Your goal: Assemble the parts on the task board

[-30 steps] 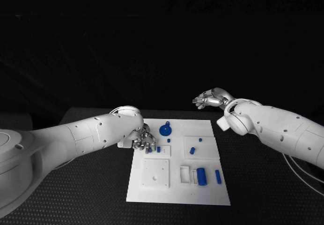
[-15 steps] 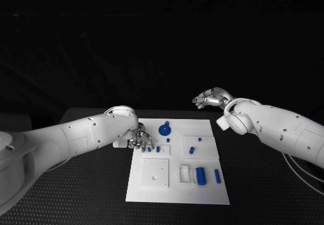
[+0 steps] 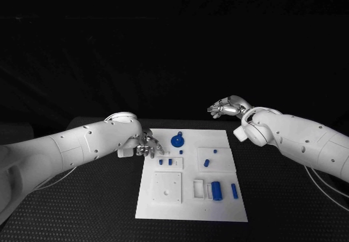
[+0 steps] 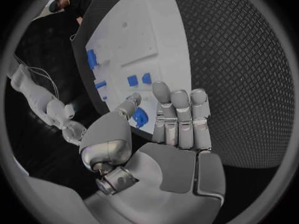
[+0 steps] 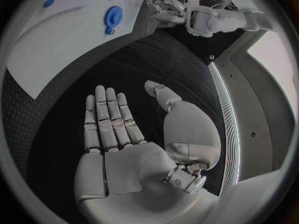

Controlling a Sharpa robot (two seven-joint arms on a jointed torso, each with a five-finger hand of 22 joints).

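Note:
The white task board (image 3: 218,209) lies in the middle of the table. On its far part sit a blue gear (image 3: 178,138) and two small blue pegs (image 3: 161,162). A thick blue cylinder (image 3: 217,190) and a slim blue pin (image 3: 234,189) lie nearer me. My left hand (image 3: 148,144) hovers at the board's far left edge, just beyond the pegs, with its fingers bent and nothing in it. In the left wrist view the gear (image 4: 141,117) shows through the gap between that hand's (image 4: 177,129) thumb and fingers. My right hand (image 3: 227,108) hangs raised beyond the board's far right corner, its palm (image 5: 124,134) flat and bare.
A white square block with a hole (image 3: 168,186) and a white holder (image 3: 198,187) stand on the near half of the board. A short blue piece (image 3: 207,162) lies right of centre. Black mat (image 3: 291,201) surrounds the board.
My left hand has drawn back slightly from the two pegs toward the board's far left edge. The right hand has not moved.

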